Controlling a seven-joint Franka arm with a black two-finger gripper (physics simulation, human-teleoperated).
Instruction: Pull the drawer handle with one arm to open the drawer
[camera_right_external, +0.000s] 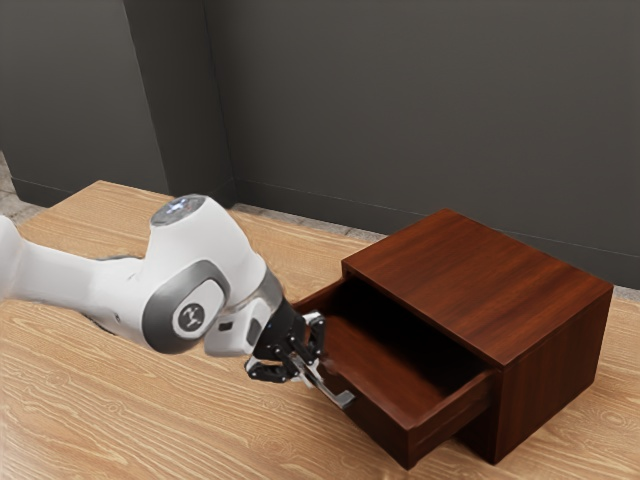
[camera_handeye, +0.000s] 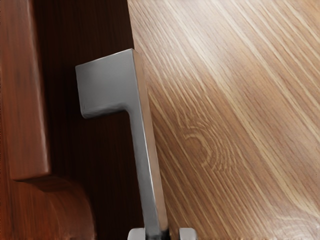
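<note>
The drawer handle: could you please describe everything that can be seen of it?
The drawer handle is a slim bar of brushed grey metal, with a flat bracket bent at a right angle toward the dark wooden drawer. It stands off the front of that drawer, which is pulled out of its cabinet. The pincer is shut on the bar, one finger on each side.

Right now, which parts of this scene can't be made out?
Back of the drawer: exterior view, dark shadow under the cabinet top.
End of the handle by the claw: wrist view, cut off by the picture's edge.
Base of the arm: exterior view, cut off by the left edge.
</note>
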